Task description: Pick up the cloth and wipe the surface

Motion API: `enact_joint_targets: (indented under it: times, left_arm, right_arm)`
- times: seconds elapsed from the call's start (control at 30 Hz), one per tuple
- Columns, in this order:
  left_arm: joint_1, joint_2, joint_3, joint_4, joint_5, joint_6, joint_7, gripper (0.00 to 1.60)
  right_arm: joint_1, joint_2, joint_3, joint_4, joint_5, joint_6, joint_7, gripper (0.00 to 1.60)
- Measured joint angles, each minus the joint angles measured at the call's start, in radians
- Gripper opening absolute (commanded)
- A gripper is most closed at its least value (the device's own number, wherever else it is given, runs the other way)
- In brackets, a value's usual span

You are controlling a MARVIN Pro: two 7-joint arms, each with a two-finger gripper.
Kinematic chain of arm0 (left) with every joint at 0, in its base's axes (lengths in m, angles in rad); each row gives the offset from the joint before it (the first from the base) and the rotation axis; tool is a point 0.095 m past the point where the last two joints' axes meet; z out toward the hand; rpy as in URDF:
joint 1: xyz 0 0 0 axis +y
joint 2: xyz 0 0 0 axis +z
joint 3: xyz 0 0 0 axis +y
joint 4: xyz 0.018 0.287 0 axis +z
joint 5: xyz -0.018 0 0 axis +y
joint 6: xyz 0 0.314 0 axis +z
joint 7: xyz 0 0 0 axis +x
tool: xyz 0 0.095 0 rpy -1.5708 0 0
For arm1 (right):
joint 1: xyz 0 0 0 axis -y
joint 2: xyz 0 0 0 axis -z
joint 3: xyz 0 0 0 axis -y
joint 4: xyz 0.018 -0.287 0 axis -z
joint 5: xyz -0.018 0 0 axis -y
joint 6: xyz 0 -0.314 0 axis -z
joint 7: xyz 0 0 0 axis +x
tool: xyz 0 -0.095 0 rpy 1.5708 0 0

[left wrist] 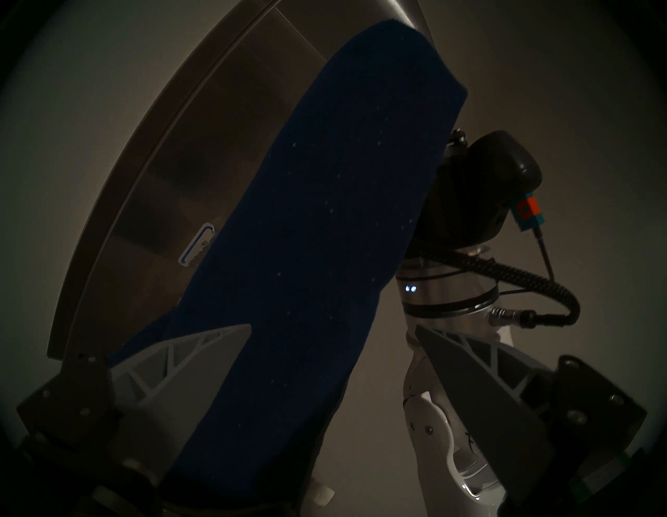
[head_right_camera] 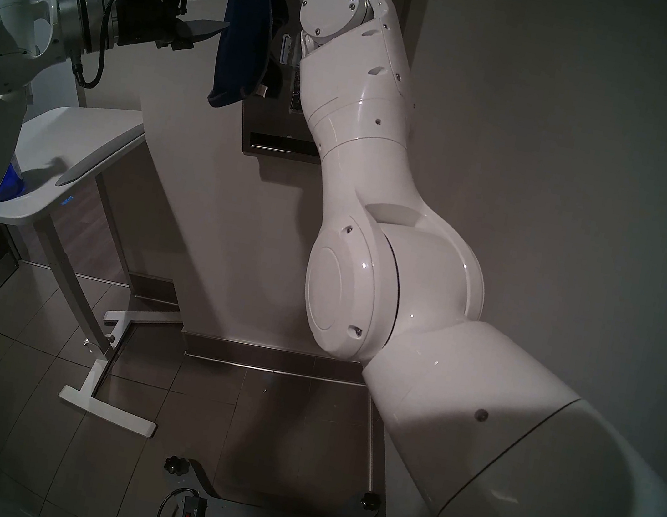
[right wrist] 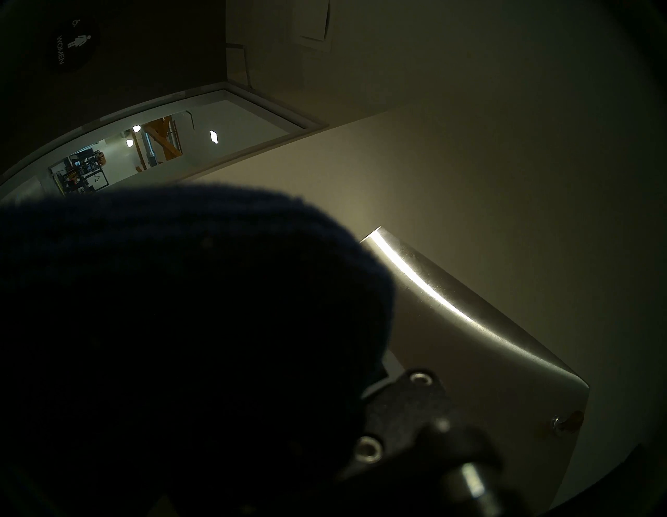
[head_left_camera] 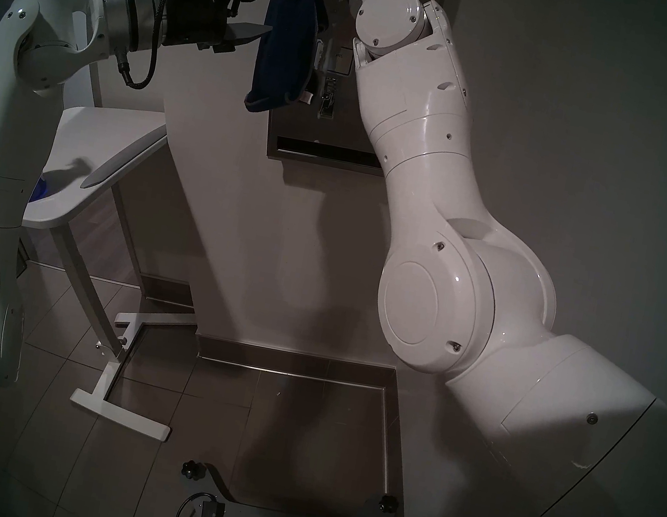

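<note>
One cloth point(head_left_camera: 290, 31), dark navy, hangs in a long fold in front of one stainless-steel dispenser panel point(head_left_camera: 343, 139) set in the wall; the panel shows one dark slot point(head_left_camera: 327, 152) near its lower edge, one lever point(head_left_camera: 328, 96) clear of the cloth, and one blue-bordered label point(left wrist: 197, 244) peeping from behind the fabric in the left wrist view. Two arms are raised toward it. The left gripper point(head_left_camera: 272, 12) stands wide, its two fingers point(left wrist: 187, 355) spread to either side of the cloth's edge, closed on nothing. The right gripper is hidden behind the top of the cloth in the head views, and its own wrist view is largely filled by the dark fabric point(right wrist: 173, 325), but its jaws are shut. One white table point(head_left_camera: 113, 144) stands at the left.
</note>
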Motion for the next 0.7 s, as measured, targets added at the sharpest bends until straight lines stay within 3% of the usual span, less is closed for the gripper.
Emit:
enact_joint_targets:
  times: [0.4,0.7]
  left_arm:
    - [-0.008,0.012,0.059,-0.001,0.083,0.0,-0.018,1.6]
    - [-0.015,0.033,0.125,-0.045,0.29,-0.027,-0.02,1.6]
  right_arm:
    - [-0.001,-0.013,0.014,-0.029,0.031,-0.01,0.025,0.0]
    - [-0.03,-0.015,0.024,-0.087,0.051,-0.01,0.101,0.0]
